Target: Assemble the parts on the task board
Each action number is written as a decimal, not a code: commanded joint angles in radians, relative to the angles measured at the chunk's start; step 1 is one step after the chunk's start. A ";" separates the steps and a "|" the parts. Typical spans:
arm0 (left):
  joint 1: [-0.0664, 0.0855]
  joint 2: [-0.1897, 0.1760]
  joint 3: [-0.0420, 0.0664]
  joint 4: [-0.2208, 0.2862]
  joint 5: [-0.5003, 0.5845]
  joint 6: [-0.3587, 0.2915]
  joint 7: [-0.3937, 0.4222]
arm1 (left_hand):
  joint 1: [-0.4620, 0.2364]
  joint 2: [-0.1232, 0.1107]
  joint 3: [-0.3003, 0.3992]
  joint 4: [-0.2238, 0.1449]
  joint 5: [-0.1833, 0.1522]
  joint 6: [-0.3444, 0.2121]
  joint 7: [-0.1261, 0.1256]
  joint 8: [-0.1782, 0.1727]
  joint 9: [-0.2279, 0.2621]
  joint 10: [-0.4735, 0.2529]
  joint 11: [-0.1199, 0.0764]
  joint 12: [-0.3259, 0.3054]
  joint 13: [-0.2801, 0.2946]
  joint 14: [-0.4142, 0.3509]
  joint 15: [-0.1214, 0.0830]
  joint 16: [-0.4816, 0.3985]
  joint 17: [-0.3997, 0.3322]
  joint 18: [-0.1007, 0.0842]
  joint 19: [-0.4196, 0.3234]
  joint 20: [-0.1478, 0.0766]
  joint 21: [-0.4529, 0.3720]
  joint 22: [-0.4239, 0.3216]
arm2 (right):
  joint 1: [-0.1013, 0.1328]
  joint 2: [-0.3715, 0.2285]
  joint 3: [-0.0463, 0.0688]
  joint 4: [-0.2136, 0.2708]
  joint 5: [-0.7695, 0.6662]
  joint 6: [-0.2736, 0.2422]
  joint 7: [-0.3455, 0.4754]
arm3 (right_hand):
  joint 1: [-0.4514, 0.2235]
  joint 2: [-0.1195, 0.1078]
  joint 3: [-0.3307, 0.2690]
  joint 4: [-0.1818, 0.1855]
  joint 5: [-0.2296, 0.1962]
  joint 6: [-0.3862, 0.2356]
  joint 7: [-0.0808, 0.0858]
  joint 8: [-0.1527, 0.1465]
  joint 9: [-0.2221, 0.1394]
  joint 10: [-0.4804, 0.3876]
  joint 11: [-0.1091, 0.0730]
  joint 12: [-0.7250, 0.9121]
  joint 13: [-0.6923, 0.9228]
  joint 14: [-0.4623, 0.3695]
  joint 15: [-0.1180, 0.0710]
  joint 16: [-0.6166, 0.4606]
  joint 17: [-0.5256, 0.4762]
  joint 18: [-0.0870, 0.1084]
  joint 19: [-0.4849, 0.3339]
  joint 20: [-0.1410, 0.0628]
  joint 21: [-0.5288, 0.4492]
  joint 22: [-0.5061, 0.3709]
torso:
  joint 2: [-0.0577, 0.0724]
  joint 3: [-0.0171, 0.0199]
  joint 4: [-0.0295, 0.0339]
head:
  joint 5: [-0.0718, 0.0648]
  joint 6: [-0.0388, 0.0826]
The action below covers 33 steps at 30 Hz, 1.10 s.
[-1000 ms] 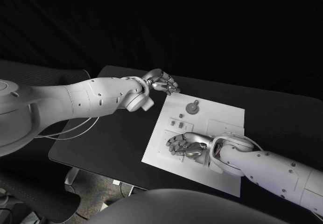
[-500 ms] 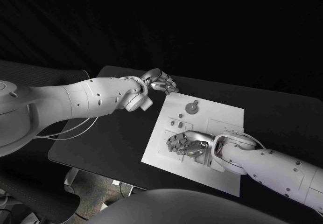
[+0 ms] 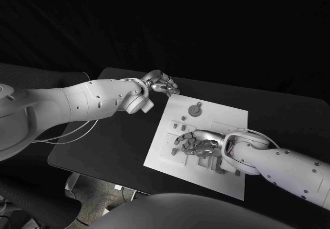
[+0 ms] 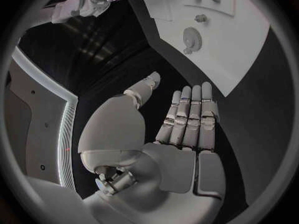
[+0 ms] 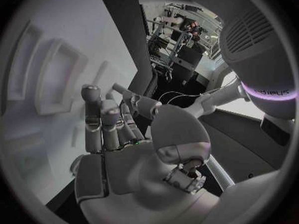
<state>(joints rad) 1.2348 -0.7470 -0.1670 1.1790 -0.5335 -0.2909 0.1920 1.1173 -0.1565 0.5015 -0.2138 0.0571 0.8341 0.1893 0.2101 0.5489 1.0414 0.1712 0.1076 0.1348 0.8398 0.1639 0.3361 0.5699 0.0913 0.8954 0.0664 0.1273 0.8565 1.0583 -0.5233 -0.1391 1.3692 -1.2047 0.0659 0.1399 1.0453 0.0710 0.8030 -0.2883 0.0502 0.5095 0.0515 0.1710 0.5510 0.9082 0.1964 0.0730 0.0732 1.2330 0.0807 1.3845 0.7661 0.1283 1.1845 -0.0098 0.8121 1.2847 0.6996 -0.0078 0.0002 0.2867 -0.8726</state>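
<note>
The white task board point(image 3: 206, 157) lies flat in the middle of the black worktop point(image 3: 117, 143), turned a little so one corner points toward the far left. On its far part sits a round gear-like part point(image 3: 197, 110), with two small upright parts point(image 3: 180, 126) just nearer on the board and a shallow square recess point(image 3: 227, 128) to their side. The right hand point(image 3: 198, 145) is over the middle of the board, palm down, its fingers point(image 3: 180, 141) loosely curled and reaching toward the small parts; whether the fingertips touch the board or anything on it cannot be told, and nothing can be seen held in them. In the right wrist view that hand point(image 5: 118, 134) has its fingers bent inward over the pale board surface point(image 5: 37, 109), beside raised rectangular frames point(image 5: 56, 74). The left hand point(image 3: 159, 83) sits off the board, over the worktop just beyond the board's far-left corner. The left wrist view shows it point(image 4: 177, 134) partly curled and empty, fingers point(image 4: 192, 114) bent and close together, thumb apart, pointing toward the board's corner with the gear point(image 4: 191, 36) well beyond the fingertips.
</note>
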 commanded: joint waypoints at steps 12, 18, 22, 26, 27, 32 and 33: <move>0.001 -0.001 0.001 -0.007 -0.001 0.010 0.007 | 0.002 0.004 0.002 0.000 -0.002 -0.001 0.006 0.004 -0.002 0.008 0.000 -0.006 -0.001 0.001 0.003 -0.005 0.002 0.007 -0.004 0.000 -0.006 0.002 | 0.036 -0.070 0.037 0.060 0.136 -0.118 0.098 | 0.016 -0.031 -0.013 -0.002 0.003 0.073 0.099 0.066 0.015 0.157 -0.056 0.072 0.046 -0.001 -0.053 -0.004 -0.015 0.133 0.004 -0.012 -0.014 0.006 | 0.000 0.0007 -0.0006 | -0.017 0.014; 0.001 -0.002 0.001 -0.007 -0.001 0.018 0.009 | 0.001 0.008 0.001 0.001 -0.002 0.002 0.004 0.007 -0.002 0.014 -0.002 -0.005 0.000 0.007 0.001 -0.003 0.004 0.008 0.001 -0.002 -0.004 0.005 | 0.072 -0.131 0.045 0.084 0.144 -0.166 0.092 | 0.009 -0.051 -0.068 -0.005 0.002 0.188 0.160 0.125 0.033 0.217 -0.082 0.102 0.087 0.006 -0.079 -0.007 -0.016 0.133 0.012 -0.017 -0.007 0.016 | 0.000 -0.0002 -0.0008 | -0.040 0.026; 0.001 -0.001 0.000 -0.009 -0.001 0.022 0.010 | 0.000 0.011 -0.001 0.001 -0.002 0.004 0.003 0.009 -0.003 0.022 -0.005 -0.003 0.001 0.025 -0.006 0.005 0.010 0.012 0.017 -0.007 0.004 0.011 | 0.086 -0.178 0.045 0.092 0.118 -0.200 0.052 | 0.005 -0.076 -0.124 -0.004 0.004 0.236 0.156 0.144 0.039 0.255 -0.095 0.127 0.122 0.008 -0.089 -0.009 -0.016 0.133 0.011 -0.018 -0.008 0.020 | -0.001 -0.0004 -0.0018 | -0.065 0.033; 0.001 -0.001 0.000 -0.005 -0.004 0.019 0.010 | 0.000 0.013 -0.011 0.000 -0.002 0.005 0.003 0.011 -0.006 0.067 -0.025 0.017 0.015 0.089 -0.035 0.044 0.037 0.020 0.077 -0.029 0.041 0.035 | 0.088 -0.219 0.045 0.107 0.079 -0.205 -0.006 | -0.016 -0.107 -0.201 -0.002 0.003 0.271 0.132 0.154 0.045 0.316 -0.121 0.185 0.194 0.010 -0.118 -0.017 -0.017 0.133 0.011 -0.017 -0.012 0.021 | -0.002 -0.0003 -0.0031 | -0.084 0.042; 0.001 0.001 0.000 -0.005 -0.006 0.017 0.010 | -0.001 0.014 -0.013 0.000 -0.002 0.005 0.003 0.012 -0.007 0.076 -0.029 0.021 0.018 0.096 -0.039 0.049 0.042 0.019 0.085 -0.033 0.047 0.041 | 0.088 -0.229 0.045 0.112 0.062 -0.208 -0.032 | -0.026 -0.118 -0.221 0.000 0.004 0.278 0.126 0.155 0.046 0.336 -0.129 0.209 0.219 0.010 -0.123 -0.019 -0.017 0.133 0.011 -0.017 -0.014 0.020 | -0.001 0.0000 -0.0029 | -0.088 0.043; 0.001 0.001 -0.001 0.001 -0.010 0.014 0.004 | -0.006 0.014 -0.022 0.000 -0.002 0.007 0.002 0.014 -0.011 0.096 -0.038 0.028 0.031 0.117 -0.052 0.062 0.063 0.015 0.104 -0.048 0.064 0.060 | 0.090 -0.284 0.044 0.157 0.020 -0.168 -0.164 | -0.118 -0.144 -0.332 0.024 0.005 0.301 0.102 0.149 0.046 0.351 -0.155 0.361 0.384 0.012 -0.149 -0.035 -0.020 0.133 0.013 -0.015 -0.029 0.013 | -0.002 0.0028 -0.0039 | -0.119 0.053; 0.001 0.001 -0.001 0.004 -0.011 0.011 0.001 | -0.008 0.014 -0.023 0.001 -0.002 0.008 0.001 0.015 -0.012 0.099 -0.040 0.029 0.034 0.120 -0.053 0.064 0.067 0.015 0.106 -0.050 0.067 0.063 | 0.091 -0.296 0.044 0.166 0.022 -0.153 -0.192 | -0.143 -0.148 -0.349 0.037 0.043 0.308 0.093 0.147 0.046 0.352 -0.159 0.418 0.438 0.014 -0.152 -0.038 -0.020 0.133 0.014 -0.016 -0.033 0.011 | -0.003 0.0033 -0.0058 | -0.122 0.054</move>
<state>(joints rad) 1.2342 -0.7481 -0.1689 1.1786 -0.5359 -0.2850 0.1918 1.1119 -0.1512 0.4849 -0.2139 0.0572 0.8341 0.1893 0.2199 0.5375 1.1344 0.1288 0.1315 0.1678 0.9530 0.1120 0.3949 0.6356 0.0945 0.9963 0.0193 0.1895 0.9191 1.1486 -0.8148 -0.0948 1.5253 -1.1362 -0.1150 0.0660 0.9141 -0.0790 0.4590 -0.2566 0.0755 0.8170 0.1489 0.3209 0.5963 1.2543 0.0398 0.4907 0.5132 1.2513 -0.0670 1.3488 0.7466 0.1787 1.1937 -0.0236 0.7809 1.2966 0.6980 -0.0065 -0.0033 0.1784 -0.8226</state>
